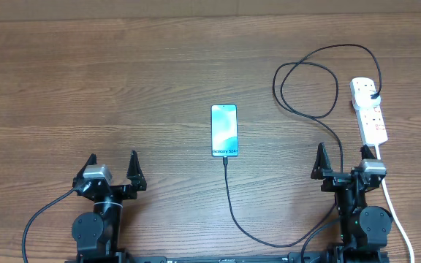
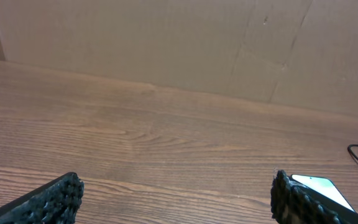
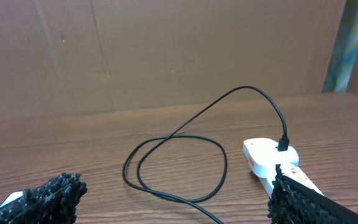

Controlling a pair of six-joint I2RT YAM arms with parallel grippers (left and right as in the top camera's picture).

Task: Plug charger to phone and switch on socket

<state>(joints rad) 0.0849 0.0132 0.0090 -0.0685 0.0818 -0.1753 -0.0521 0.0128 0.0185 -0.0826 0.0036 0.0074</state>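
The phone lies flat at the table's middle, screen up, with "Galaxy S24" text. The charger, a thin black cable, meets the phone's near end, runs toward me, then loops to its black plug seated in the white socket strip at the right. My left gripper is open and empty, well left of the phone; the phone's corner shows in the left wrist view. My right gripper is open and empty, just short of the socket; the cable loop lies ahead of it.
The socket's thick white cord runs past the right arm to the table's near edge. A brown cardboard wall stands behind the table.
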